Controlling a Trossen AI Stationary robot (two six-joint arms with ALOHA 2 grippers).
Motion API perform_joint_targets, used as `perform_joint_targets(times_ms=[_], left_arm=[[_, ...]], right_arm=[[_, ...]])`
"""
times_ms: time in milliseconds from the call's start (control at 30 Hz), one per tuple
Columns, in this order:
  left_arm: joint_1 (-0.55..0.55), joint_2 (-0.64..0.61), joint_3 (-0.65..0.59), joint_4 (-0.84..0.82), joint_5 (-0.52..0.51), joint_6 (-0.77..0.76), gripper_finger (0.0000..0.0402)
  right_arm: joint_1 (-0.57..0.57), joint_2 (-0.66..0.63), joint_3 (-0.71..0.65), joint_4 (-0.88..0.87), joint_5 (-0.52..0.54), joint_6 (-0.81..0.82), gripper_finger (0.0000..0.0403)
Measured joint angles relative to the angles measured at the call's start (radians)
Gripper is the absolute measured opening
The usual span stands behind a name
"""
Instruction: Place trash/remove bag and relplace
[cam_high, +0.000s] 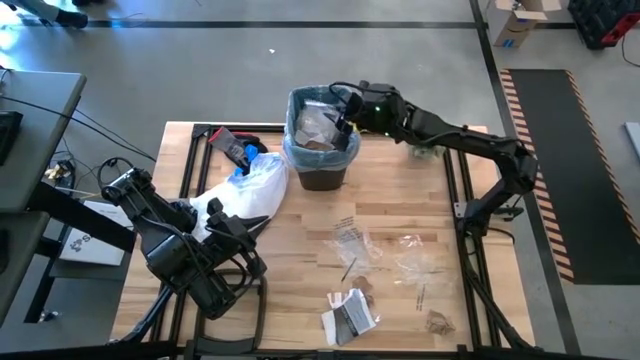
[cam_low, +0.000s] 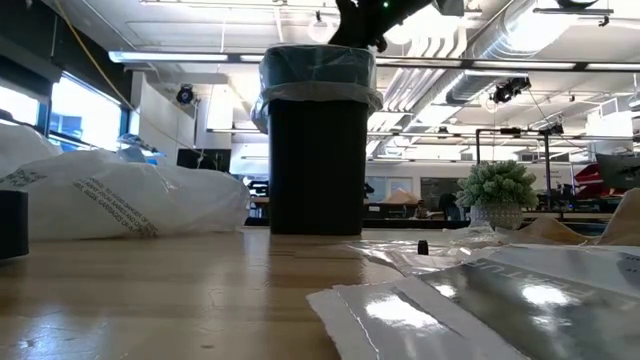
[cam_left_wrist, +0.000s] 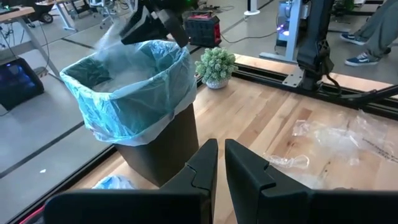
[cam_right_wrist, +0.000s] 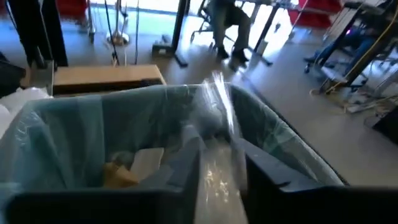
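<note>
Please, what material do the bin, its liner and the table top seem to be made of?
Bin: probably plastic, matte black, smooth plain walls. Liner: thin plastic film, translucent light blue, crinkled and folded over the rim. Table top: wood, pale joined strips with visible grain, slight sheen.

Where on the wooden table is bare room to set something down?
Bare wood lies between the dark bin with its blue liner and the clear wrappers, and right of the bin. Crowded: white bag and left gripper; packet.
</note>
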Motion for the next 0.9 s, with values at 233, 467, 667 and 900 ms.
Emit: perform_joint_targets(times_ms=[233,467,667,900], left_arm=[[0.001,0.000,0.000,0.002,0.000,0.001,0.0014],[0.001,0.000,0.000,0.003,0.001,0.000,0.0014],[0.001,0.000,0.000,0.004,0.002,0.000,0.0014],[0.005,0.032,0.000,0.005,0.000,0.003,0.0014]], right_arm=[[0.000,-0.001,0.154,-0.227,-0.016,0.046,0.0182],[0.036,-0.041,0.251,-0.404,-0.177,-0.001,0.0200],[0.153,-0.150,0.102,-0.617,-0.536,-0.091,0.0192],[0.436,-0.349,-0.354,-0.566,-0.383,0.142,0.0173]])
